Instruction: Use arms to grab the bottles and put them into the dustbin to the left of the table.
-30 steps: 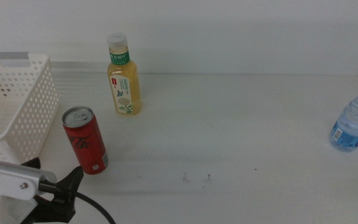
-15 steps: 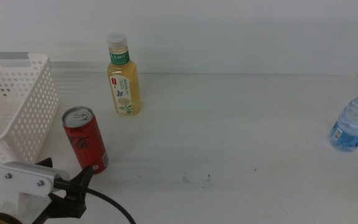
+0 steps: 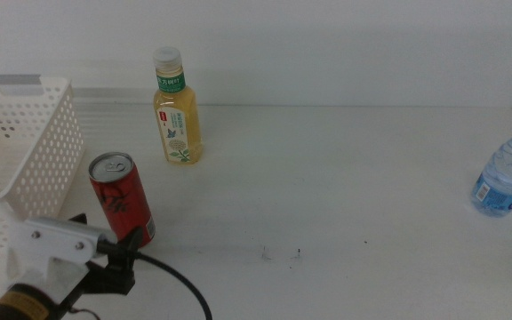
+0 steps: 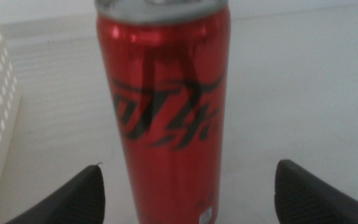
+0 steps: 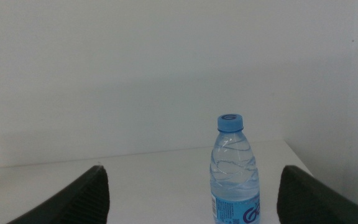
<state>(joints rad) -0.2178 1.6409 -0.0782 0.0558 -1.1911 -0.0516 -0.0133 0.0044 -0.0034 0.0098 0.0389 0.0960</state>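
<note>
Left gripper (image 4: 185, 186) stood wide open at the table's (image 3: 345, 178) front-left, jaws flanking the upright red can (image 4: 163, 106) without contact (can just beside the dustbin (image 3: 25, 151)). Right gripper (image 5: 191, 186) also open, facing the water bottle (image 5: 234, 168) at the right edge.

White table (image 3: 345, 187) carries dustbin (image 3: 25, 160), can (image 3: 123, 200), apparently two bottles (image 3: 177, 111) (image 3: 507, 173).

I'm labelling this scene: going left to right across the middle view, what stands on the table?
Dustbin → red can → tea bottle → water bottle.
</note>
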